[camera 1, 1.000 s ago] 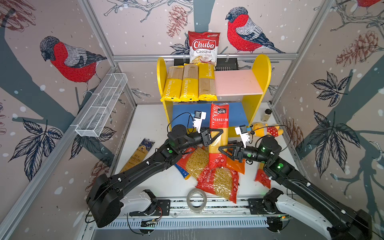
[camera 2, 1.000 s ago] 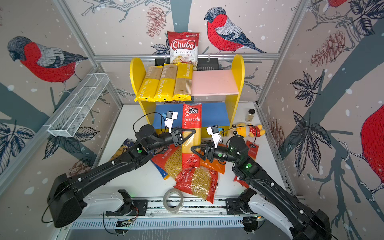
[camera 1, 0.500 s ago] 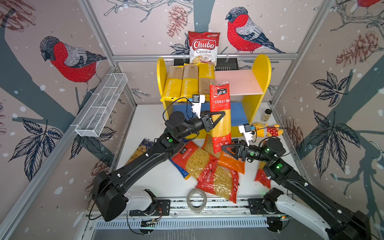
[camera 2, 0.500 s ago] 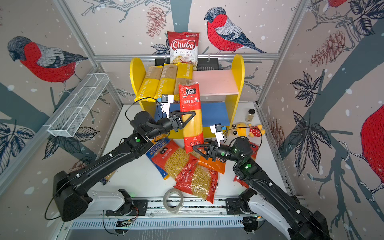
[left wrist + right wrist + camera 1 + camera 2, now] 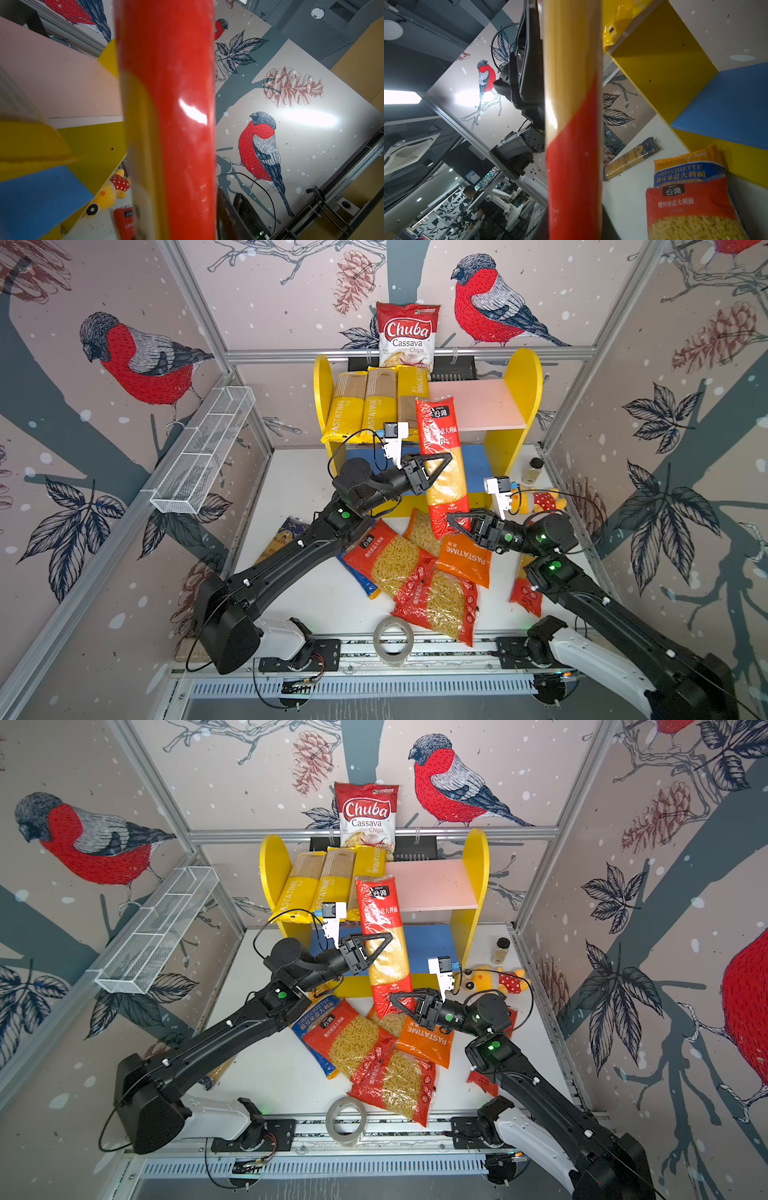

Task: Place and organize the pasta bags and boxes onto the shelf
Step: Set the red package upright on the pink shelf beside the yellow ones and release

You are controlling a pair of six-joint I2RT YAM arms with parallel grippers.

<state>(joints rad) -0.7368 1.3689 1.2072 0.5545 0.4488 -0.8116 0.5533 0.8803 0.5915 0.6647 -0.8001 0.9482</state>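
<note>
In a top view, the red spaghetti pack (image 5: 439, 435) stands upright before the shelf (image 5: 523, 377).
Left claw (image 5: 444, 462) straddles its middle, grip unclear; right claw (image 5: 455, 524) clenches the lower end — pink board (image 5: 482, 406) just behind its top.

The shelf (image 5: 524, 377) stands far from me: yellow sides, pink board (image 5: 482, 406) on top, blue board (image 5: 478, 466) below. Three yellow packs (image 5: 378, 406) lie side by side on the pink board's left. I see a long red spaghetti pack (image 5: 442, 435) standing up in front, its top by the pink board. Short-pasta bags (image 5: 395, 562) lie heaped nearer me, a navy-gold pack (image 5: 284, 535) left of them.
</note>
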